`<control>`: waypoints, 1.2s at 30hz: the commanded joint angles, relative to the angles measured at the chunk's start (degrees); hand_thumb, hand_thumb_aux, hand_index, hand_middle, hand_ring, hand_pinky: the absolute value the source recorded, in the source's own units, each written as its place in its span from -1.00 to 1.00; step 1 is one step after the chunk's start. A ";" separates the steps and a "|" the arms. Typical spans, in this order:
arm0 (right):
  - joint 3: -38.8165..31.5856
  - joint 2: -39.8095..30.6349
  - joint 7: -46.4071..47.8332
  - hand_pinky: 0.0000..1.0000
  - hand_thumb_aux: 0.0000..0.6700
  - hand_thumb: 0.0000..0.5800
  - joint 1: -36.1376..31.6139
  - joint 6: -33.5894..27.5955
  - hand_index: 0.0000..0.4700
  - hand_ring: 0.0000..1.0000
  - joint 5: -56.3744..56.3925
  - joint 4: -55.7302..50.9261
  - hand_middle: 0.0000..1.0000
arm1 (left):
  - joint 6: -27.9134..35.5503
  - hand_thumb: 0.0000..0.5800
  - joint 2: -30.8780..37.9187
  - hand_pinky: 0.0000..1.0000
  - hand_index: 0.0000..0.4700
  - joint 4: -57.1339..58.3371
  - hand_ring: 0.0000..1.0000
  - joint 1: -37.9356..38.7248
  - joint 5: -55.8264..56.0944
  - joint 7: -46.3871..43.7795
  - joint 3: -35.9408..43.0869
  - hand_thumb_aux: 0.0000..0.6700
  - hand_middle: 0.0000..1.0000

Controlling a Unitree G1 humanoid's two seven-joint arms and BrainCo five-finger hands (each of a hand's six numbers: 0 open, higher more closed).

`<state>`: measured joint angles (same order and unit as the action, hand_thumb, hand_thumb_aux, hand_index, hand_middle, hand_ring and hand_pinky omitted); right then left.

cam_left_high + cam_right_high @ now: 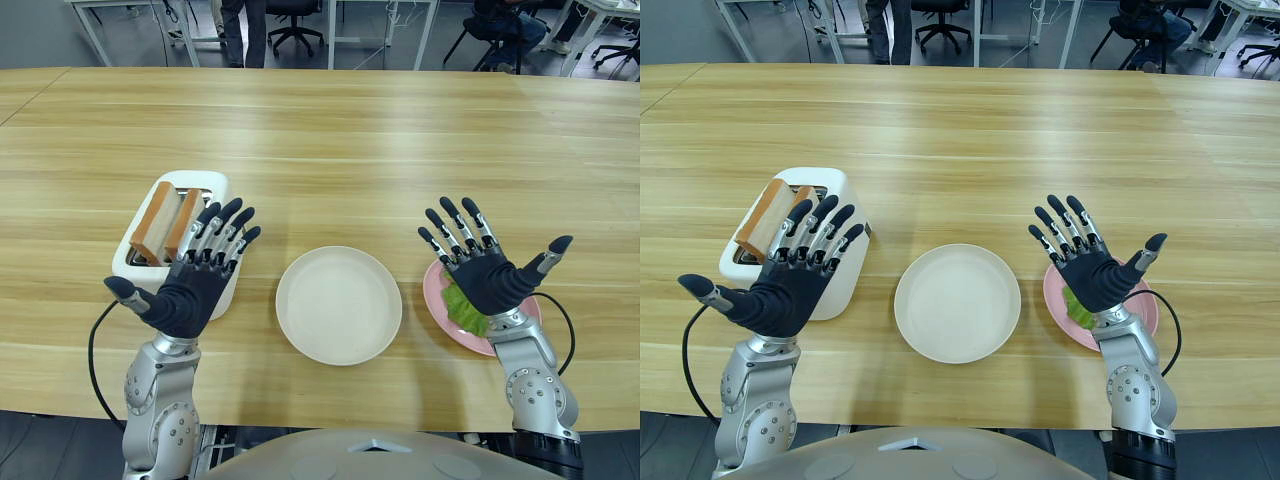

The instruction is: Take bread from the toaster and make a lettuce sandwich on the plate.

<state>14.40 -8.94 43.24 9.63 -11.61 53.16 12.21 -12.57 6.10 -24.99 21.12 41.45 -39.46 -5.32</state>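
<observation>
Our left robot hand (190, 285) hangs empty, fingers spread wide, over the near end of the toaster (195, 182), where we see two bread slices (158, 222) standing in the slots. Our right robot hand (485, 272), equally spread and empty, hovers above lettuce (462, 308) on a pink dish (478, 343). The white plate (338, 304) sits between them on the surface (330, 150).

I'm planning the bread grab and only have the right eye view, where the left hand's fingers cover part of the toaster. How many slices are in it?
Observer: The left eye view shows two slices of bread standing side by side in the toaster.
Operator: And the lettuce? My right hand covers most of it.
Observer: From the left eye, a leafy green piece of lettuce lies on the pink plate, showing past the palm's left edge.
</observation>
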 commanded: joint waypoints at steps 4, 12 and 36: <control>0.74 -0.25 0.28 -1.00 -1.00 -1.00 0.26 -0.19 -1.00 -1.00 -0.04 -0.16 -1.00 | 0.13 -1.00 0.07 -1.00 -1.00 -0.23 -1.00 0.51 -0.60 0.35 0.13 -1.00 -1.00; 0.71 -0.27 0.27 -1.00 -1.00 -1.00 0.21 -0.20 -1.00 -1.00 -0.04 -0.10 -1.00 | 0.20 -1.00 0.05 -1.00 -1.00 -0.50 -1.00 0.57 -0.69 0.46 0.19 -1.00 -1.00; 0.72 0.70 -1.53 -1.00 -1.00 -1.00 0.07 0.57 -1.00 -1.00 -1.48 -1.18 -1.00 | 20.37 -1.00 15.58 -1.00 -1.00 -12.65 -1.00 -6.44 -89.28 32.28 -15.55 -1.00 -1.00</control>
<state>14.46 -8.56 42.64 9.23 -11.21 52.47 10.82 5.68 21.22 -41.59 14.03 -41.54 -7.66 -22.38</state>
